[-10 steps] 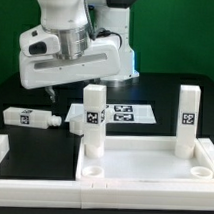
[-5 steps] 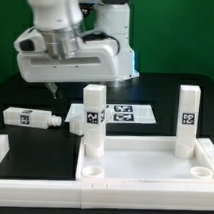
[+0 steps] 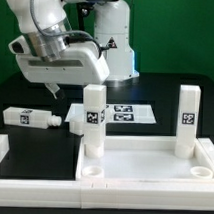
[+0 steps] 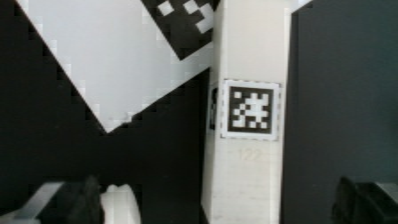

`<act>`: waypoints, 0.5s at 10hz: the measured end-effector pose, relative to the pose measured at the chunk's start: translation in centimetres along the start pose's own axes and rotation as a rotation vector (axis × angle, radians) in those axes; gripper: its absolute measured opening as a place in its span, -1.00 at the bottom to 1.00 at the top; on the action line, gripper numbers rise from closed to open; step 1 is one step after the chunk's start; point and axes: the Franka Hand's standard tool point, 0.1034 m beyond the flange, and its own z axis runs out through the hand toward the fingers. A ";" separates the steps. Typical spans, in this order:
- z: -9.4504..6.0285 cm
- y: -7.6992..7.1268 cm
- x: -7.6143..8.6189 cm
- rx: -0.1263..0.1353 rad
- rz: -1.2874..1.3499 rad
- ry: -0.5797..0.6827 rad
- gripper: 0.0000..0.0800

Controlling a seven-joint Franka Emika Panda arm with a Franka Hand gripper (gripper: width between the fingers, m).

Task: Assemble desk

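The arm [image 3: 59,48] leans over the back of the counter [image 3: 20,97] twd the exterior view's left, its jaws hanging just above the black surface. In the wrist view the two dark fingertips [image 4: 75,205] sit far apart at opposite edges, so the jaws are spread w/ nothing pinched. At the front the tabletop panel [image 3: 143,161] lies flat, rim up, w/ two posts standing in its back corners: the left upright leg [image 3: 93,120] and the right upright leg [image 3: 188,120], tags facing the exterior camera. The jaws are up & to the left of the left one, apart from it. A third leg [image 3: 30,117] lies on its side on the counter, lower than the jaws, not touching them. The marker board [image 3: 125,113] lies flat behind the panel. Wrist view has a tagged leg [image 4: 249,110] close up between the fingertips, marker board behind it; can't tell which leg that is
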 end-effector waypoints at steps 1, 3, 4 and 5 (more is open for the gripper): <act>-0.2 0.1 0.5 0.048 0.030 -0.012 0.62; 0.7 -1.1 -0.1 0.071 0.025 -0.183 0.62; 1.2 -1.4 0.1 0.076 0.023 -0.252 0.62; 1.5 -1.3 0.3 0.064 0.012 -0.270 0.62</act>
